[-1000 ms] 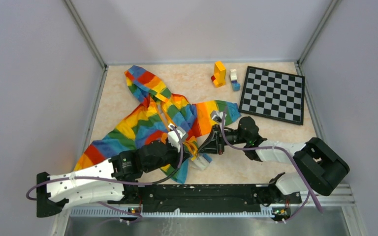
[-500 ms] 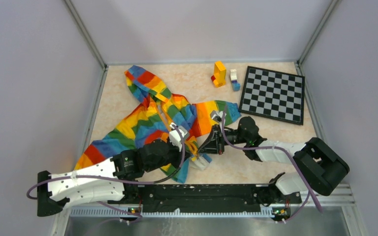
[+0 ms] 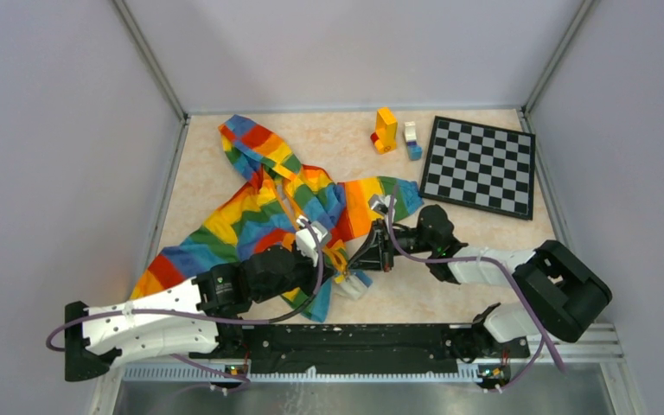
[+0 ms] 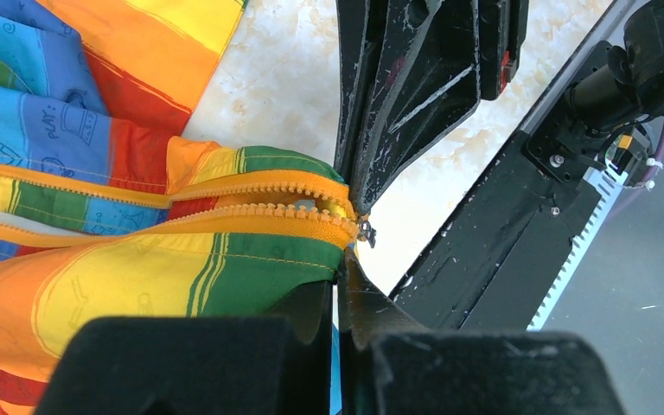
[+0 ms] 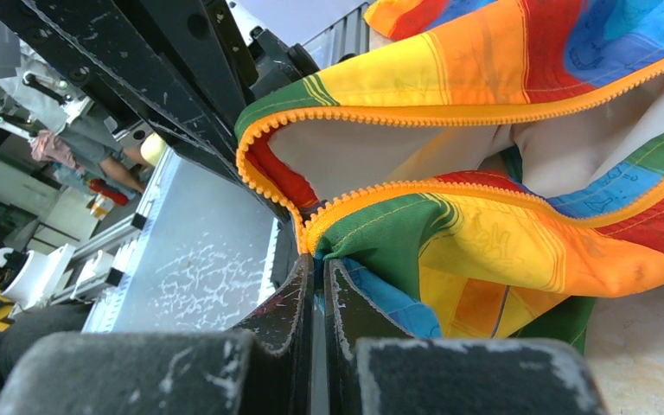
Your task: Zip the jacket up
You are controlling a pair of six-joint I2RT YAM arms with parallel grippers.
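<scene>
The rainbow-striped jacket (image 3: 251, 220) lies open on the table's left half, with its hood at the far end. My left gripper (image 3: 335, 259) and right gripper (image 3: 365, 257) meet at its near hem. In the left wrist view my left gripper (image 4: 340, 264) is shut on the green hem just below the zipper slider (image 4: 364, 232). The two orange zipper strips (image 4: 251, 203) are apart above the slider. In the right wrist view my right gripper (image 5: 318, 264) is shut on the hem where the orange strips (image 5: 380, 192) join. The jacket (image 5: 501, 233) fills the upper right of that view.
A chessboard (image 3: 479, 165) lies at the far right. A yellow and red block stack (image 3: 386, 129) and a white and blue block (image 3: 411, 140) stand next to it. Grey walls enclose the table. The black base rail (image 3: 354, 337) runs along the near edge.
</scene>
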